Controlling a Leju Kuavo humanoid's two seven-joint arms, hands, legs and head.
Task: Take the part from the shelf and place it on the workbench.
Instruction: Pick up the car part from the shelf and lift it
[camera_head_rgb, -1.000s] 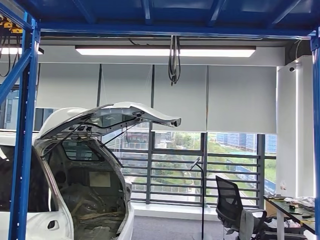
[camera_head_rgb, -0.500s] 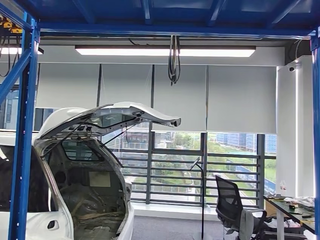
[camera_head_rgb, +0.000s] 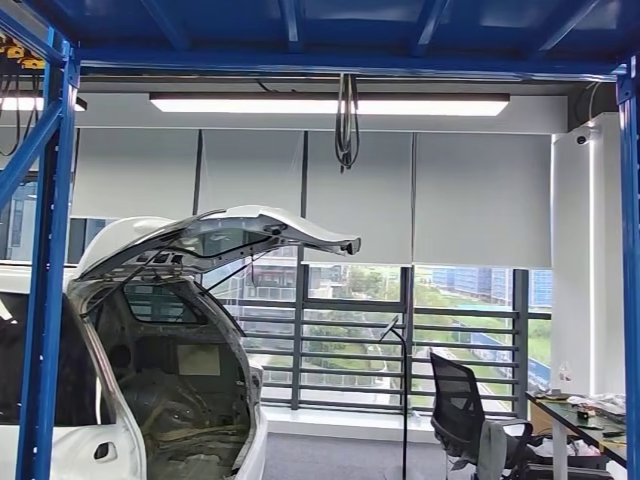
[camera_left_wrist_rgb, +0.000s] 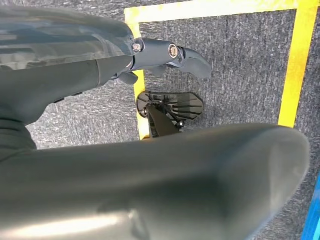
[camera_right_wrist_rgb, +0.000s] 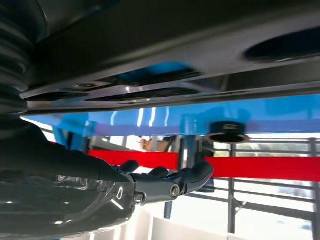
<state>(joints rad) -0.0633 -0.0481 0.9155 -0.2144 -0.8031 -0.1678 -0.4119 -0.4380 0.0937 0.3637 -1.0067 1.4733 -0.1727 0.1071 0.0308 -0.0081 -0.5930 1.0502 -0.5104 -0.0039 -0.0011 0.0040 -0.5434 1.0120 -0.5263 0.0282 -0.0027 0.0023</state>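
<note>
Both our hands hold nothing: left hand (camera_left_wrist_rgb: 166, 52) hangs above the floor (camera_left_wrist_rgb: 245, 65), fingers apart; right hand (camera_right_wrist_rgb: 166, 182) likewise, under a dark panel (camera_right_wrist_rgb: 170, 45)

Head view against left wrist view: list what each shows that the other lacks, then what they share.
Head view alone: a white car with its tailgate raised, windows with blinds, a ceiling light, an office chair, a desk. Left wrist view alone: the left hand with nothing in it, yellow floor tape on grey carpet. Shared: blue frame metal, seemingly, at the wrist picture's corner.
</note>
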